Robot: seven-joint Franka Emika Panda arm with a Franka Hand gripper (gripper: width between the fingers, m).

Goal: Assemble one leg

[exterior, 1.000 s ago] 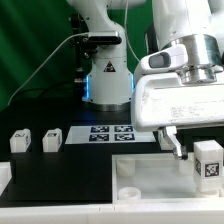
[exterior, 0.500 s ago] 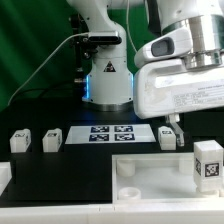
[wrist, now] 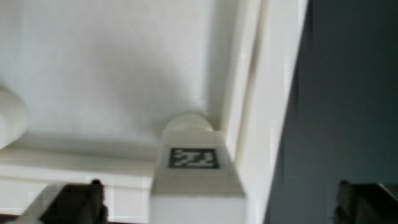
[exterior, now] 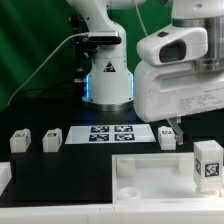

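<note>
A white leg [exterior: 208,160] with a square tag stands upright at the right corner of the big white tabletop [exterior: 150,178]. In the wrist view the same leg [wrist: 192,155] sits between my two dark fingertips [wrist: 79,201], untouched. My gripper [exterior: 172,126] [wrist: 222,205] is open and empty, raised above and behind that leg. Three more legs lie on the black table: two at the exterior view's left [exterior: 19,141] [exterior: 52,140], one [exterior: 167,139] below my gripper.
The marker board [exterior: 110,134] lies flat behind the tabletop. The robot's base [exterior: 105,80] stands at the back with a cable running to the left. A green backdrop is behind it.
My gripper has risen up and away from the leg standing on the tabletop's right corner. The leg stays in place.
</note>
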